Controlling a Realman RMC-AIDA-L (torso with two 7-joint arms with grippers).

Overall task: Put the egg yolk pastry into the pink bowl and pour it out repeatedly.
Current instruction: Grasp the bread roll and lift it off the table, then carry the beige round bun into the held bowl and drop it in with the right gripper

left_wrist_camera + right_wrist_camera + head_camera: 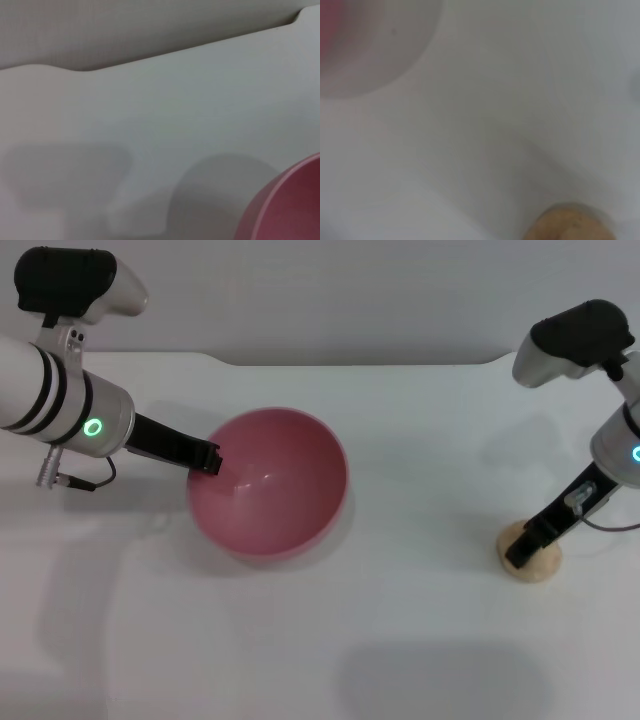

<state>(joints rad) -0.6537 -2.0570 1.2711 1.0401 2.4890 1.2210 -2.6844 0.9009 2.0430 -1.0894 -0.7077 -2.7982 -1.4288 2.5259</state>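
Note:
The pink bowl (268,482) stands left of centre on the white table, with nothing inside it. My left gripper (207,458) is at the bowl's left rim and is shut on it. A part of the bowl also shows in the left wrist view (292,205). The egg yolk pastry (537,566), a small tan ball, lies on the table at the right, far from the bowl. My right gripper (523,548) is open above the pastry, not yet touching it. The pastry also shows in the right wrist view (570,223).
The white table (400,640) has a far edge with a grey wall behind it (350,300). Nothing else lies on the table between the bowl and the pastry.

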